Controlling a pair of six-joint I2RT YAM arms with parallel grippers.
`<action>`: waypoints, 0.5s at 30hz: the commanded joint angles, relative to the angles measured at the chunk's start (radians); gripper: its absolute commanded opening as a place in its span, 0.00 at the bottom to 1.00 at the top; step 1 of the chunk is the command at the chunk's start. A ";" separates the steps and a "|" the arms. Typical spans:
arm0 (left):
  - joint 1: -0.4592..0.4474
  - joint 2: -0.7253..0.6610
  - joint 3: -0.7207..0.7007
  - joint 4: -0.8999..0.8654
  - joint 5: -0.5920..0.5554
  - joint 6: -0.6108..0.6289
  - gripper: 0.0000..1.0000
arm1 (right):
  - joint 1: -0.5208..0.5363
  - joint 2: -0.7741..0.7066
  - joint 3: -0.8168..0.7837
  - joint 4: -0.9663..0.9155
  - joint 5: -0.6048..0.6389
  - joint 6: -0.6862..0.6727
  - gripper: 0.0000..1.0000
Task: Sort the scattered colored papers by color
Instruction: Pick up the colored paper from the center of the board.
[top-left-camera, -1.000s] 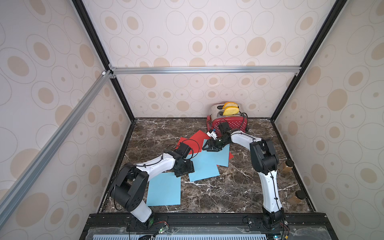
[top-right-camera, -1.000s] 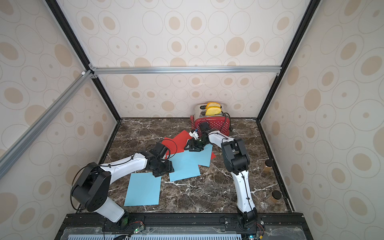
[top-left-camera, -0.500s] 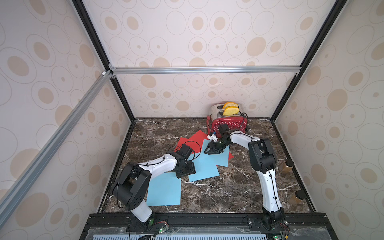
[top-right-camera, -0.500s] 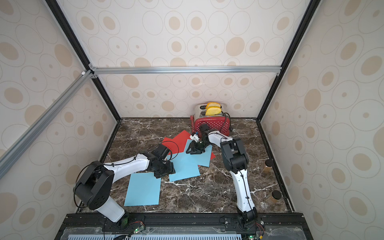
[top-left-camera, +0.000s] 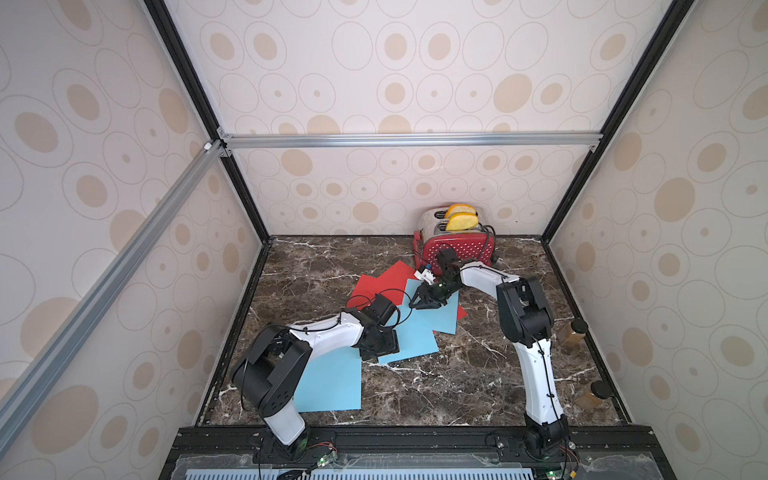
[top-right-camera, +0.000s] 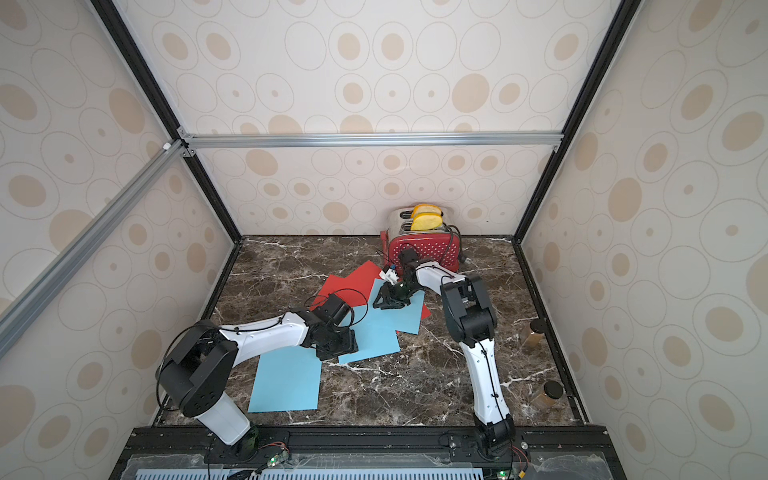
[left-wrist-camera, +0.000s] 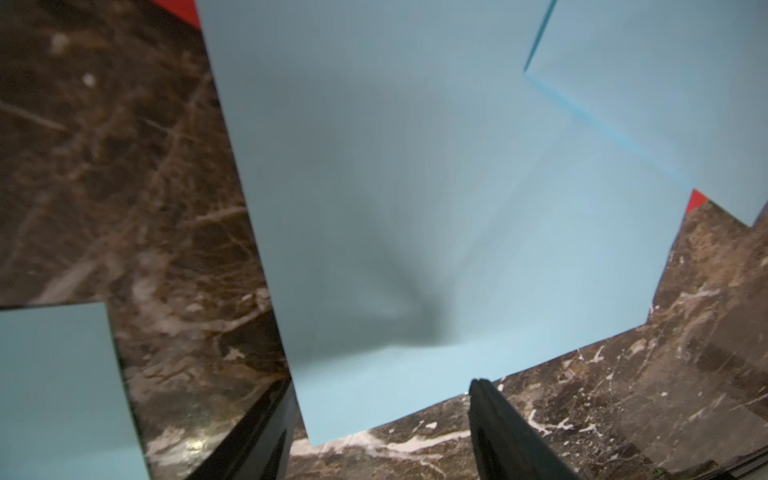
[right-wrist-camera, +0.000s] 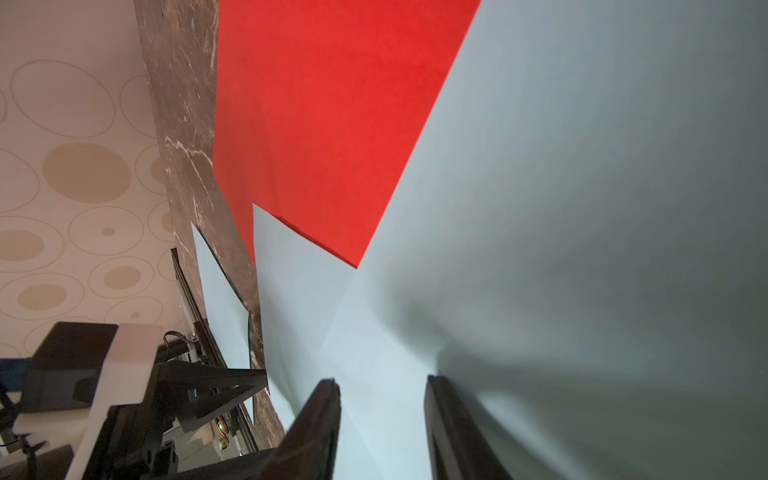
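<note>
While blue sheets overlap red, gathering the blues seems in hand. The right hand (top-left-camera: 420, 301) presses narrowed but parted fingers (right-wrist-camera: 320, 415) onto the blue paper (top-left-camera: 442, 318) beneath it, puckering it. The left hand (left-wrist-camera: 382, 395), spread, straddles a second blue paper (left-wrist-camera: 395, 187) at its edge. Next, pinch fully and lift off the red papers (top-left-camera: 384, 282). A second ago the right fingers stood wider.

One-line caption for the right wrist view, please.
Jaws apart, the right claw rests on a puckered light blue sheet that overlaps a red sheet.

Both top views look down on the whole table (top-left-camera: 457, 382); wrist cameras sit close above the papers (left-wrist-camera: 415, 187).
</note>
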 joint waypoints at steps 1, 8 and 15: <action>-0.012 0.078 -0.068 0.039 -0.006 -0.040 0.69 | 0.005 0.036 -0.024 -0.055 0.060 -0.017 0.40; -0.013 0.039 -0.191 0.400 0.100 -0.086 0.69 | 0.004 0.043 -0.024 -0.055 0.053 -0.018 0.41; 0.007 -0.115 -0.252 0.534 0.049 -0.065 0.71 | 0.005 0.048 -0.030 -0.052 0.043 -0.021 0.41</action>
